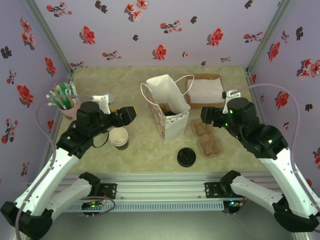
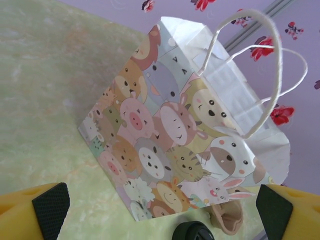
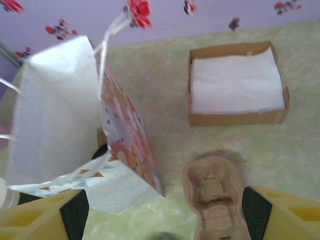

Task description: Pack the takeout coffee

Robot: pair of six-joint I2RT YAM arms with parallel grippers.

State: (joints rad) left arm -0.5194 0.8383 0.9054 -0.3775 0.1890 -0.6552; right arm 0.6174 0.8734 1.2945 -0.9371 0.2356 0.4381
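Note:
The paper bag (image 1: 167, 112) printed with cartoon animals stands open at mid-table, its white handles up. Down inside its mouth I see a dark round shape with a brown wall (image 1: 172, 114), seemingly the takeout coffee; in the right wrist view a sliver of it (image 3: 102, 149) peeks past the bag's inner wall. My left gripper (image 1: 127, 116) hovers just left of the bag, open and empty, facing the bag's printed side (image 2: 165, 145). My right gripper (image 1: 207, 116) hovers just right of the bag (image 3: 120, 130), also open and empty.
A lidless cream-rimmed cup stack (image 1: 119, 137) stands under my left arm. Loose black lids (image 1: 186, 157) lie in front of the bag. Brown pulp cup carriers (image 1: 206, 139) lie right of it. A cardboard napkin box (image 1: 206, 90) sits at the back, a stirrer holder (image 1: 62, 101) far left.

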